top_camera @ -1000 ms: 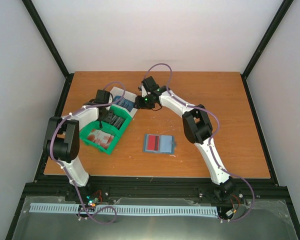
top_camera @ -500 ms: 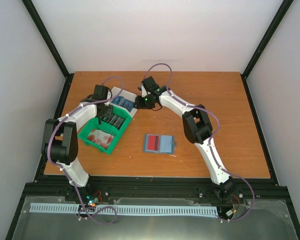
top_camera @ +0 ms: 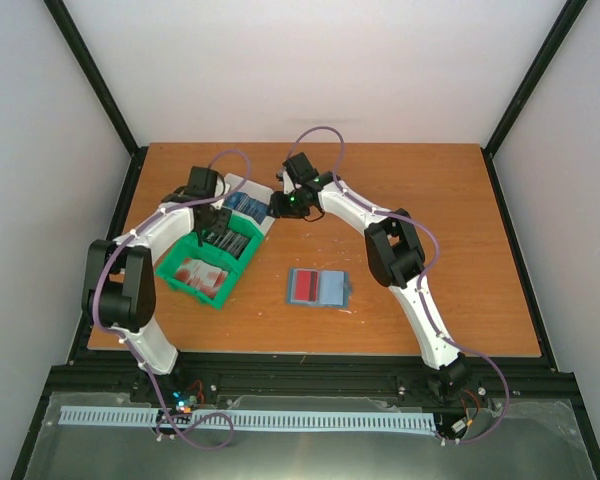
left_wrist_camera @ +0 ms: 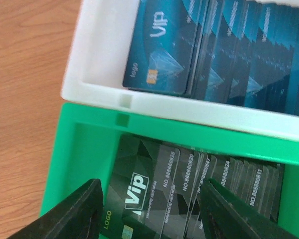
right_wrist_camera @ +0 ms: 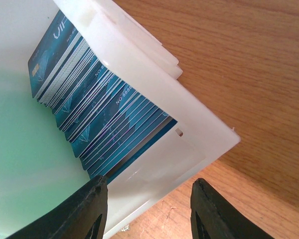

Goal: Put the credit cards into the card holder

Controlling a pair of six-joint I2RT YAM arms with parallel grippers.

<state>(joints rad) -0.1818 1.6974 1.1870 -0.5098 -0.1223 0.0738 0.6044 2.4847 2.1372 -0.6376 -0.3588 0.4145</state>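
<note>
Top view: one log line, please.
left end effector open over dark cards in green plastic bin; right end effector open at white plastic bin of blue cards; teal folding card holder open

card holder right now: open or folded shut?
Open. The card holder lies spread flat on the table, both halves showing: a red card on one half, grey-blue inside bare on the other.

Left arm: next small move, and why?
Probably lower the left gripper straight down and close on the front dark card. Its jaws stand open above the green bin, straddling the dark stack, and they hold nothing. The card holder lies open, ready to take a card.
</note>
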